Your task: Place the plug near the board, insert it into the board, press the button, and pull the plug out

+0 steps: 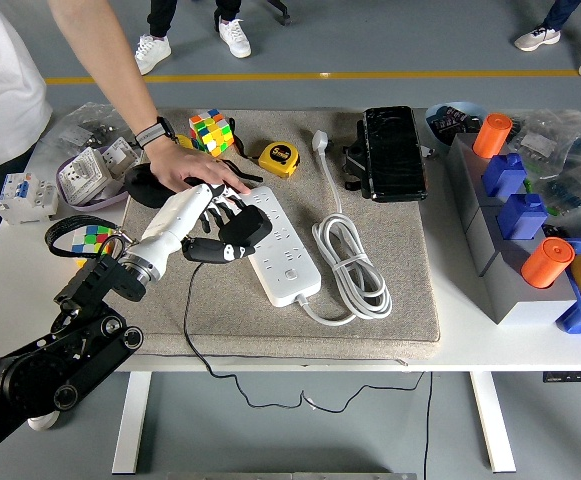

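Bringing the plug onto the board: insertion step in hand

Head view. Left hand (192, 215) reaches in from the lower left, its fingers (213, 208) closed around a black plug (232, 240). The plug sits at the left long edge of the white board (278, 244), overlapping its upper-middle sockets; whether the prongs are seated cannot be told from this angle. A thin black cord (186, 315) trails from the plug toward the near edge of the counter (450, 350) and hangs off it.

A person's hand (185, 168) lies flat at the far left corner of the board, seemingly steadying it, just beyond the robot's fingers. Right arm not seen.

Judgement: plug is near the board, so step one looks done; insertion is under way or about to finish. Next move calls for lining the prongs up with one socket and pressing straight down, then finding the button, which I can make out at the board's near end.

Room: left of the board, bare grey mat (370, 320) gives the arm clearance. Right of the board the coiled white cable (350, 262) lies close. Beyond the board stand a colour cube (210, 130), yellow tape measure (279, 157) and black case (392, 152). The person's hand crowds the far-left approach; contact there is the main risk.
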Robot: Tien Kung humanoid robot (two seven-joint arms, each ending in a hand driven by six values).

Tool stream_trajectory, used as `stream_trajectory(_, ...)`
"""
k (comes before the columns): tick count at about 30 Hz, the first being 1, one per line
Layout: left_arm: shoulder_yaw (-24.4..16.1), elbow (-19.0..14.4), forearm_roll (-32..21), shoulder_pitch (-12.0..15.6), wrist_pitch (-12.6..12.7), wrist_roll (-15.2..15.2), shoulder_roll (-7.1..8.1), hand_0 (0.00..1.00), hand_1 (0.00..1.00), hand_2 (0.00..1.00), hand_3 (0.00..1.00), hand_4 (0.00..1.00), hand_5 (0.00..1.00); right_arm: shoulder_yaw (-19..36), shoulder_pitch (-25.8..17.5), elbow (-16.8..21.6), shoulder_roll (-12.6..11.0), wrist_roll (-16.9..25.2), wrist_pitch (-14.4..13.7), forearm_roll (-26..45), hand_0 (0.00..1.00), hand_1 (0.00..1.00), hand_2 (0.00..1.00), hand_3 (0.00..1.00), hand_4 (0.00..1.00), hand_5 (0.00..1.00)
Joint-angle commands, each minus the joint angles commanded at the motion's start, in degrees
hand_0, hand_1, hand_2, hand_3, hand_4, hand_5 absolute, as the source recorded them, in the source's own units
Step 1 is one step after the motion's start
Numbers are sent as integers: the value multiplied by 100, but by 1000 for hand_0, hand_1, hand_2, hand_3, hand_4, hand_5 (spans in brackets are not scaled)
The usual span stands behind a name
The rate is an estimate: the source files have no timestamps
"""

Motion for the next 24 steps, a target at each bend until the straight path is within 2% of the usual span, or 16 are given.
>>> stream_trajectory(24, 332, 642, -34, -289, 25, -54, -122, 260, 392, 411, 544, 804, 2, -7, 10, 13, 12, 4, 1, -1, 589, 641, 559, 484, 747, 471)
